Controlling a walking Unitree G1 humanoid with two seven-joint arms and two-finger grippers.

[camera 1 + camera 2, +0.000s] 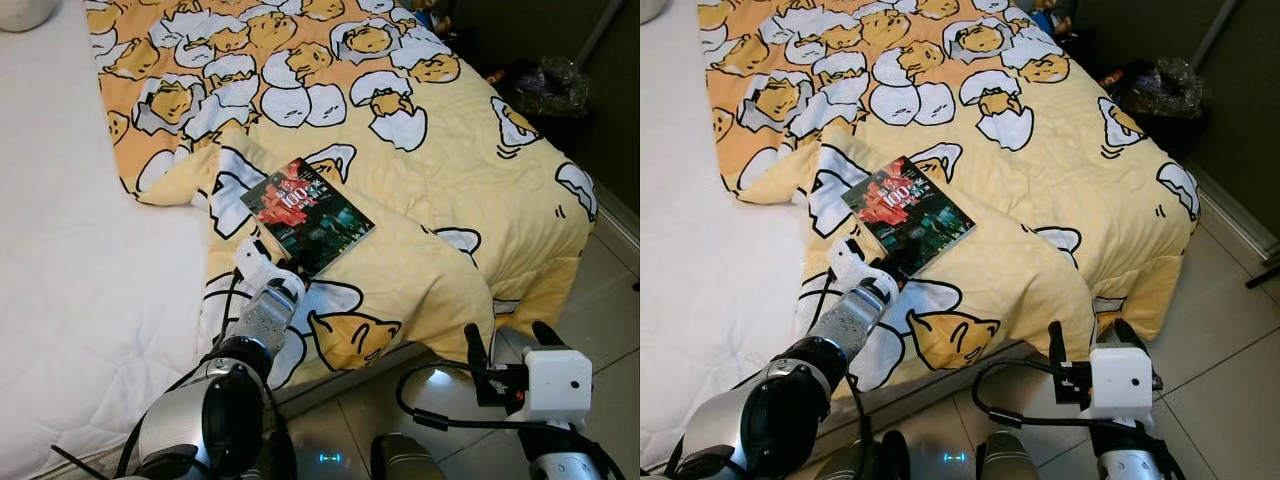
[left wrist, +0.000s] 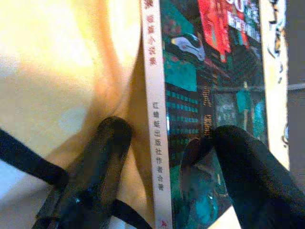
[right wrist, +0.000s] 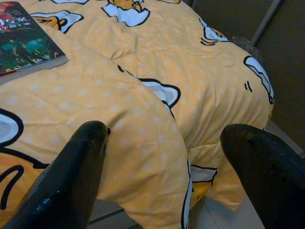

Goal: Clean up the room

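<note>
A dark paperback book [image 1: 308,215] with a red-and-teal cover lies flat on the yellow egg-print blanket [image 1: 430,170]. My left gripper [image 1: 278,264] reaches over the bed to the book's near corner. In the left wrist view the gripper [image 2: 162,138] is open across the white spine of the book [image 2: 214,95], with one finger on the blanket beside it and the other over the cover. My right gripper [image 1: 510,340] hangs open beside the bed's foot corner, above the floor, holding nothing. In its wrist view the right gripper [image 3: 167,138] faces the hanging blanket fold.
Bare white mattress [image 1: 70,250] lies to the left of the blanket. A dark crinkled bag [image 1: 548,85] and small items sit on the floor past the bed's far right corner. Tiled floor [image 1: 610,300] runs along the right side.
</note>
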